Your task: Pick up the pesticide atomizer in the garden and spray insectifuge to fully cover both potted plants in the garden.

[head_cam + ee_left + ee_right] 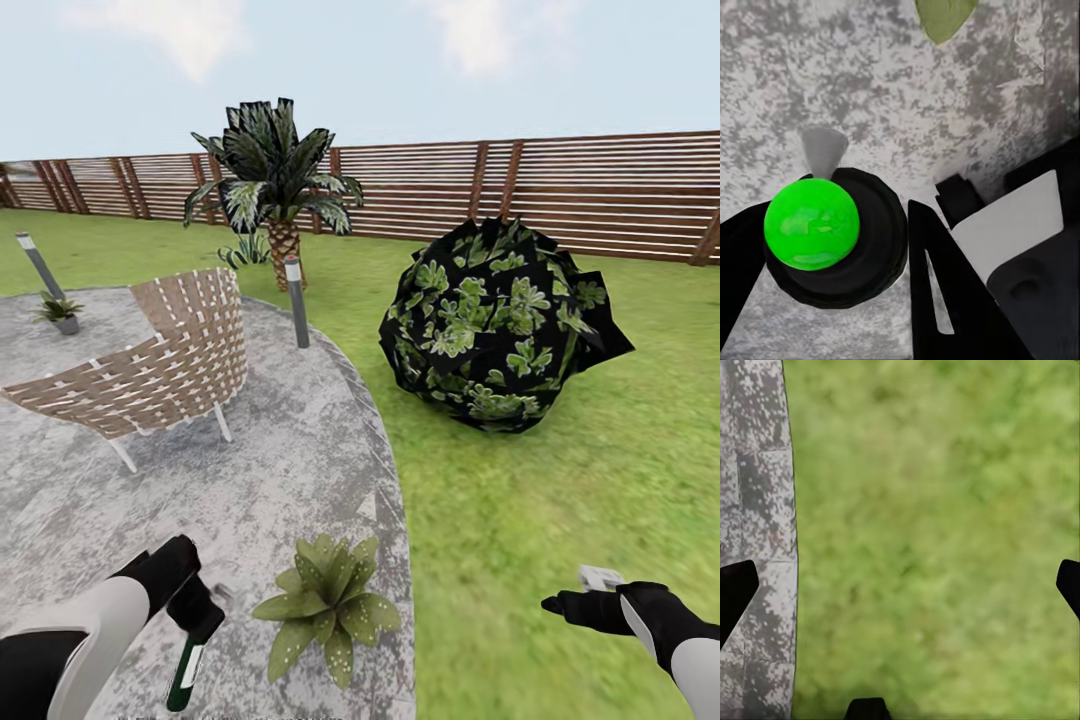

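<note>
Patio (300, 470): mottled grey stone, rough and matt. Fence (600, 190): brown slatted wood. Chair (170, 360): woven tan strips on thin pale legs. Atomizer (825, 232), between left gripper (832, 247) fingers: glossy green dome, matt black body.

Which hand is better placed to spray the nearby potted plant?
Left. The left hand already holds the atomizer beside the potted plant; the right hand is open over grass.

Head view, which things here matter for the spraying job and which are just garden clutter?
Job:
- pesticide atomizer, in the left gripper
- near potted plant
- far potted plant

Clutter:
- woven chair
- palm
- dark bush
- bollard lamp
</note>
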